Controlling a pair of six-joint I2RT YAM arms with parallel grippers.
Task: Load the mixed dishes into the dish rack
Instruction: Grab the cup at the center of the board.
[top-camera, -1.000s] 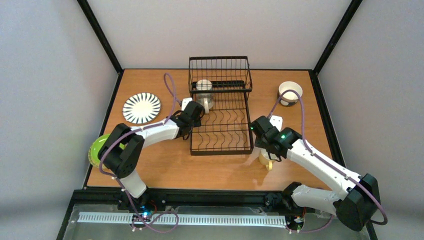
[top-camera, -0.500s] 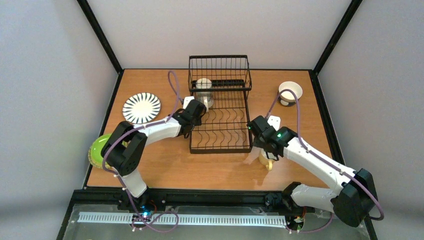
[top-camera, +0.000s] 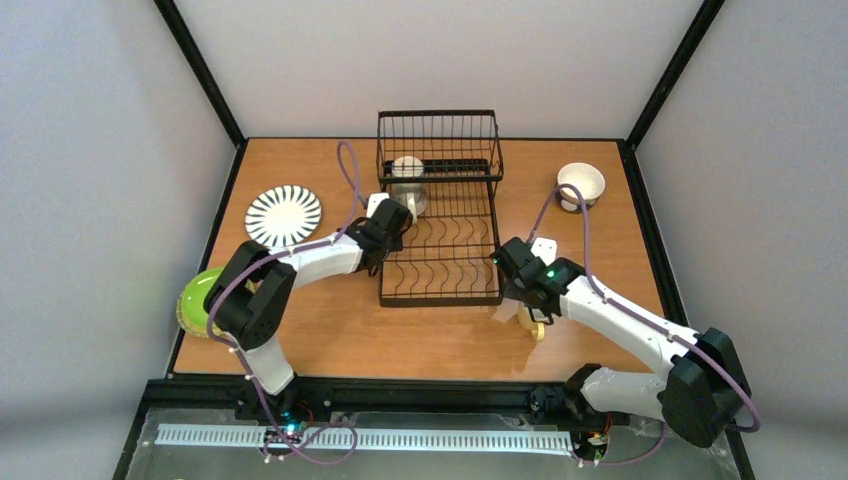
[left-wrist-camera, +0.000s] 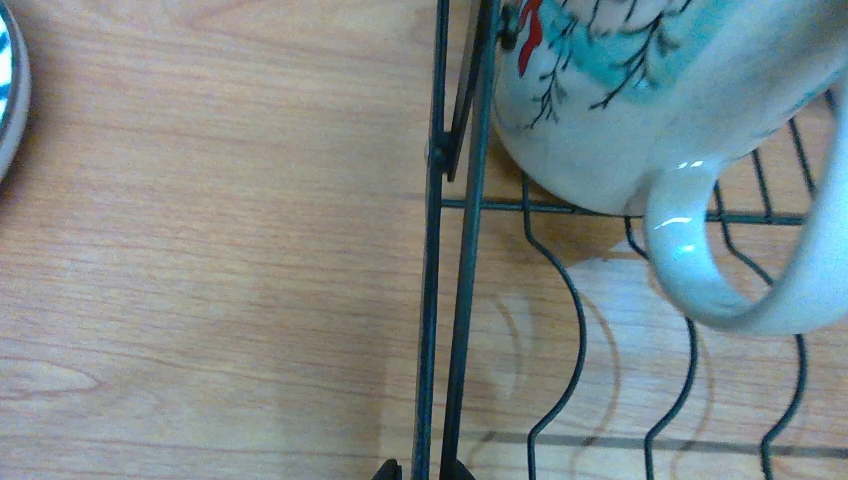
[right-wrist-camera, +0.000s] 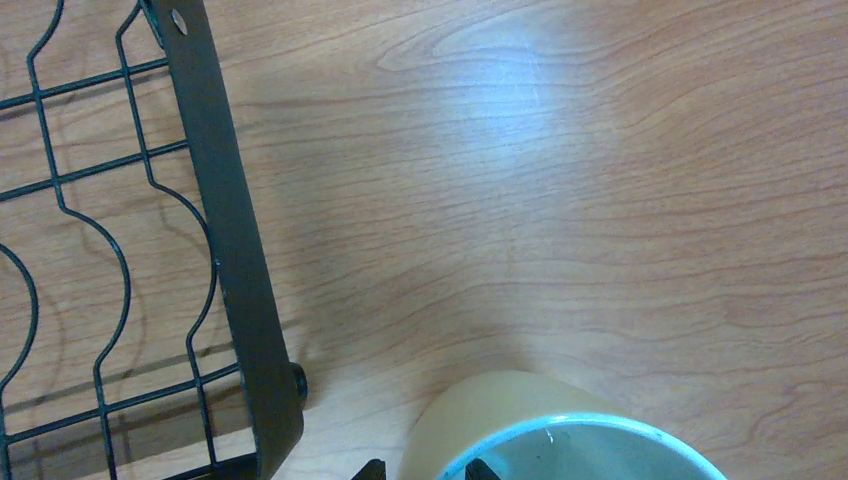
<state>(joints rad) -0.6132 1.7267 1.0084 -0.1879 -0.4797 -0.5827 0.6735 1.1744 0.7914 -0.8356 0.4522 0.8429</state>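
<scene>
**Status.** My right hand (right-wrist-camera: 422, 468) sits over the yellow mug (right-wrist-camera: 480, 410), which stands on the desk (top-camera: 330, 330) just beside the near right corner of the rack (top-camera: 445, 262). 1 finger is outside the mug wall and 1 is inside the rim. I cannot tell whether they are clamped on it.

My left hand (left-wrist-camera: 420, 468) is nearly closed, its 2 fingertips astride the rack's left side rail (left-wrist-camera: 450, 250). I cannot tell whether it grips the rail or only brackets it. Just beyond it, a teal-and-white mug (left-wrist-camera: 620, 110) rests in the rack against that rail. A cream mug (top-camera: 407, 167) sits at the tall basket end. The cream bowl (top-camera: 581, 182), striped plate (top-camera: 284, 215) and green plate (top-camera: 190, 300) lie on the desk outside the rack.

**Hazards, as I judge them:**

1. A pinch on 1 thin, glazed wall gives little purchase. On lifting, the yellow mug may swing about the fingers and slip free.
2. The yellow mug stands close to the rack's corner. A low carry would strike the frame and shove the rack.
3. Any sideways motion of my left hand, with the rail between its fingers, would drag the rack and could unseat the teal-and-white mug.
4. Both arms work at the same rack. A delivery toward the left slots risks arm contact.
</scene>
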